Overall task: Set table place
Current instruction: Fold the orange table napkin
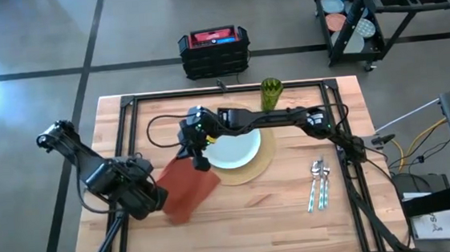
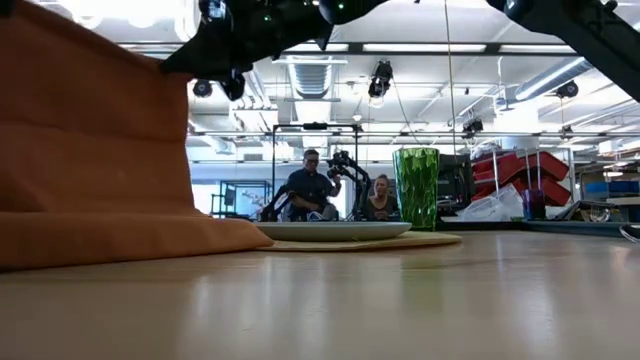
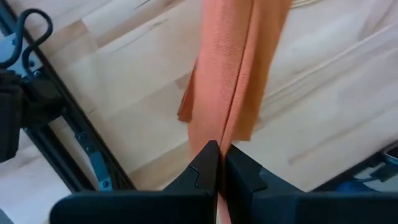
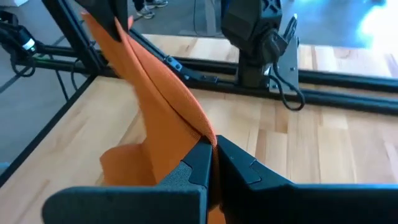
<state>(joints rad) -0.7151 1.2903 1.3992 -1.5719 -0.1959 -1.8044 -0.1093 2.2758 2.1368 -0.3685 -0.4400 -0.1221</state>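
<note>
High view: both hands pinch the napkin (image 1: 188, 189) beside the bare plate (image 1: 235, 149)

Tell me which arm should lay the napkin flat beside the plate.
Probably the left. Both end effectors pinch the napkin: the left end effector holds its outer end over bare table, while the right end effector reaches across beside the plate.
</note>
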